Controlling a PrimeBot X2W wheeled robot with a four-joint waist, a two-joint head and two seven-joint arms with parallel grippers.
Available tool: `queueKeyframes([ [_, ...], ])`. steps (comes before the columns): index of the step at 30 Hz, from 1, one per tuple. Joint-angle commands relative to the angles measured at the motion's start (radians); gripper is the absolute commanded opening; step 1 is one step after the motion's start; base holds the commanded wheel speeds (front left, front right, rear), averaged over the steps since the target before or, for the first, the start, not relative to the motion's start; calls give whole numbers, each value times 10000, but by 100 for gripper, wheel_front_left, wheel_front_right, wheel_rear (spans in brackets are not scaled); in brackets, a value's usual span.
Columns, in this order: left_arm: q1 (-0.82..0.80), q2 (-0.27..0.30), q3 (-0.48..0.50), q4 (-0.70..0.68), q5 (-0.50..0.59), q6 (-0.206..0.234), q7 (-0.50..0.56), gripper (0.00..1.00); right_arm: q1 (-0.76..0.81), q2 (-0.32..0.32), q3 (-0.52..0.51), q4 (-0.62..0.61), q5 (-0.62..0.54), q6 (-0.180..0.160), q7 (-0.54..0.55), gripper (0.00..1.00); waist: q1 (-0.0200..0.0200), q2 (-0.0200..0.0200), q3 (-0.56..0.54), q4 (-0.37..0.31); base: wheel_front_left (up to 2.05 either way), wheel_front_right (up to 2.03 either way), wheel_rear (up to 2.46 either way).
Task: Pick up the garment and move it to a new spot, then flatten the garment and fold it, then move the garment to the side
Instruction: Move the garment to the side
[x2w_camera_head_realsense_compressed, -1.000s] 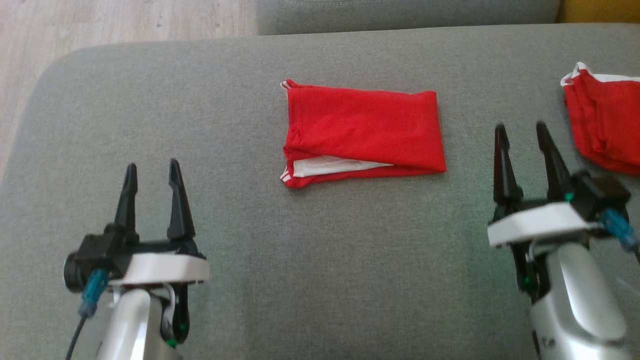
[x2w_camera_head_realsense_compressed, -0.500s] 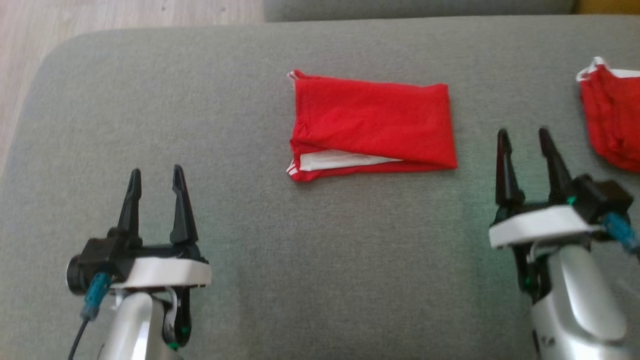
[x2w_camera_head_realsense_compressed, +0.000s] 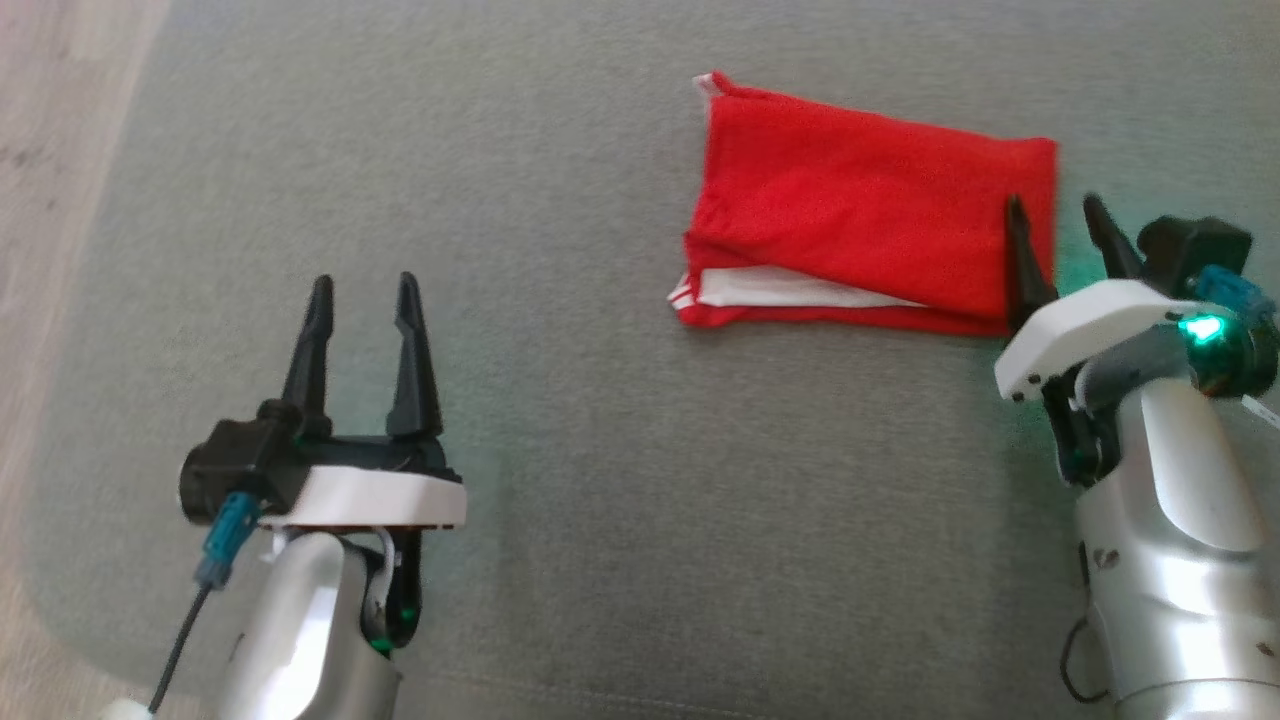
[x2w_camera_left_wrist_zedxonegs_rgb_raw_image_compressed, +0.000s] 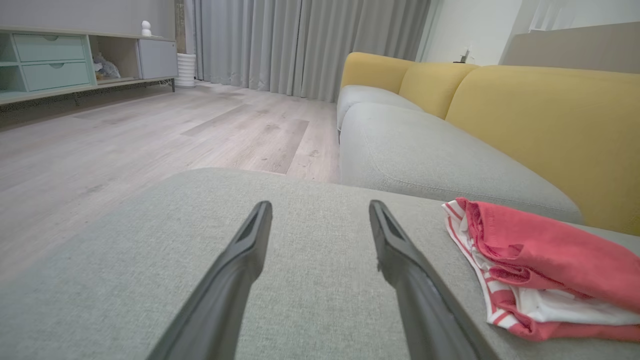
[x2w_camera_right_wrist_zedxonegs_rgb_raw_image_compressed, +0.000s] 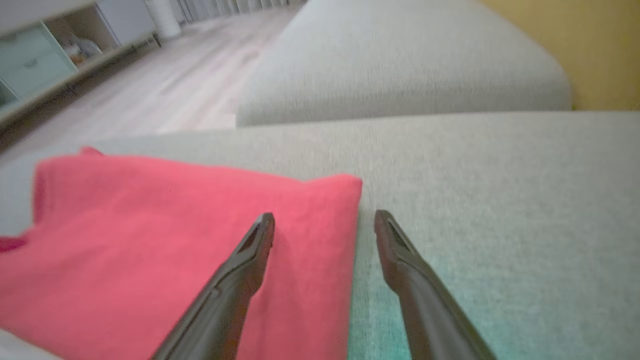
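Straddling the edge of the folded garment (x2w_camera_head_realsense_compressed: 860, 230) with the right end effector (x2w_camera_head_realsense_compressed: 1053, 205)

The red garment lies folded into a neat rectangle on the grey seat cushion (x2w_camera_head_realsense_compressed: 600, 480), right of the middle in the head view. A white inner layer and striped trim peek out along its near and left edges. Judging by that tidy shape, the flattening and folding look done, and moving it to the side is what remains.

The right end effector is released, jaws wide, and sits at the garment's right short edge. In the right wrist view one finger (x2w_camera_right_wrist_zedxonegs_rgb_raw_image_compressed: 245, 270) hangs over the red cloth and the other over bare cushion, so the edge runs between them. That placement suits a pinch on the stacked layers at the edge, lifting them together rather than peeling off the top one. Whether the tips touch the cloth cannot be told.

The left end effector (x2w_camera_head_realsense_compressed: 362, 283) is released too and holds nothing. It hovers over bare cushion well apart from the garment, to its left, likely standing clear until a second grip at the striped end is wanted. In the left wrist view the garment lies off to the right of its fingers, with a yellow sofa back (x2w_camera_left_wrist_zedxonegs_rgb_raw_image_compressed: 525, 125) behind and wooden floor (x2w_camera_left_wrist_zedxonegs_rgb_raw_image_compressed: 150, 135) beyond the cushion.

No brand, label or writing can be read on the garment, the cushion or the arms
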Motion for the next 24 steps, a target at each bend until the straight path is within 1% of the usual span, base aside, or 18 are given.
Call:
queueKeyframes([
  [1, -334, 87, 164, -220, -86, 82, -51, 100, -267, 24, -19, 53, -338, 65, 239, 100, -2, 0, 254, 372, 0, 0, 0],
  [4, -375, 87, 115, -223, -170, 164, -51, 100, -396, 24, -256, 666, -551, 65, 549, 100, -2, 0, 311, 540, 0, 0, 0],
  [8, -397, 86, 136, -269, -209, 213, -51, 100, -552, 24, 43, 1522, -414, 65, 950, 100, -2, 0, 402, 557, 0, 0, 0],
  [9, -421, 86, 114, -279, -210, 186, -51, 100, -607, 24, 132, 1624, -376, 65, 982, 69, -2, 0, 428, 535, 0, 0, 0],
  [10, -456, 86, 89, -286, -203, 159, -51, 100, -665, 24, 194, 1688, -379, 65, 955, 13, -2, 0, 453, 518, 0, 0, 0],
  [11, -499, 86, 72, -288, -186, 145, -51, 100, -718, 24, 228, 1735, -429, 65, 892, 0, -2, 0, 473, 500, 0, 0, 0],
  [17, -599, 86, 42, -293, -149, 153, -51, 100, -908, 24, 319, 1875, -631, 65, 467, 0, -2, 0, 334, 317, 0, 0, 0],
  [21, -465, 86, 111, -277, -12, 129, -51, 100, -931, 24, 368, 1719, -908, 65, -45, 0, -2, 0, 6, 11, 0, 0, 0],
  [24, -325, 86, 179, -368, 64, 72, -51, 100, -839, 24, 591, 1469, -1140, 65, -316, 0, -2, 0, -300, -314, 0, 0, 0],
])
